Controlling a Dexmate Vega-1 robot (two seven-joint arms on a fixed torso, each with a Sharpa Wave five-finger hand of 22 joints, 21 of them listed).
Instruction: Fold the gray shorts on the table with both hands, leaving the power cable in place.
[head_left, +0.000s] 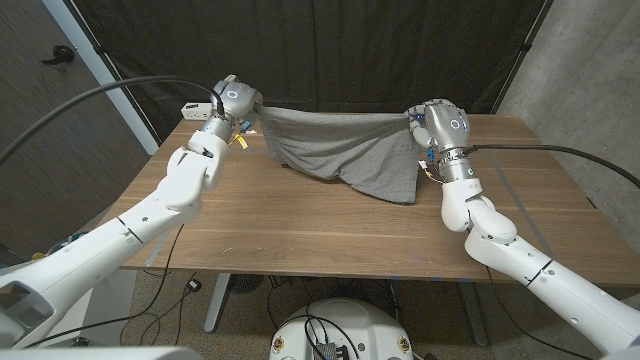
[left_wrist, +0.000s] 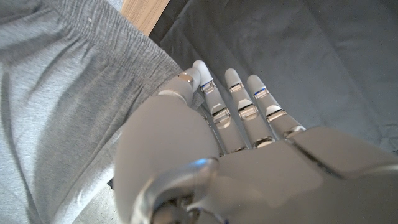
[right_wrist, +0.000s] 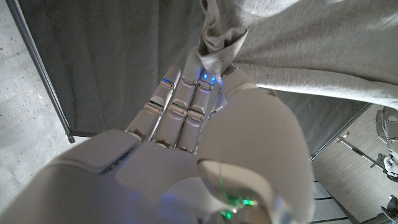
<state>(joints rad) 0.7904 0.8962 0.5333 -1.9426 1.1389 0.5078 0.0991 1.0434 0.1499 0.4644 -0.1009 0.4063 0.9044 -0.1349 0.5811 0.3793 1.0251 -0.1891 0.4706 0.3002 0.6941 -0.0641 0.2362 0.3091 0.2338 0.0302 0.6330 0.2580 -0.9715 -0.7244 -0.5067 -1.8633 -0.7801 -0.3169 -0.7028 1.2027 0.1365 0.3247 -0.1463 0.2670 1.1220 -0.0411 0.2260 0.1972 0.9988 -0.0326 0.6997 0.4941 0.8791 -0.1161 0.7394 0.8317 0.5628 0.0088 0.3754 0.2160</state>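
The gray shorts hang stretched between my two hands above the far part of the wooden table, with the lower edge drooping toward the tabletop. My left hand grips the shorts' left corner at the far left; in the left wrist view the gray fabric runs beside my left hand and under its thumb. My right hand pinches the right corner; in the right wrist view a bunched fold of the shorts sits at my right hand's fingertips.
A white power strip lies at the table's far left corner. A black curtain hangs behind the table. A concrete wall stands at the right.
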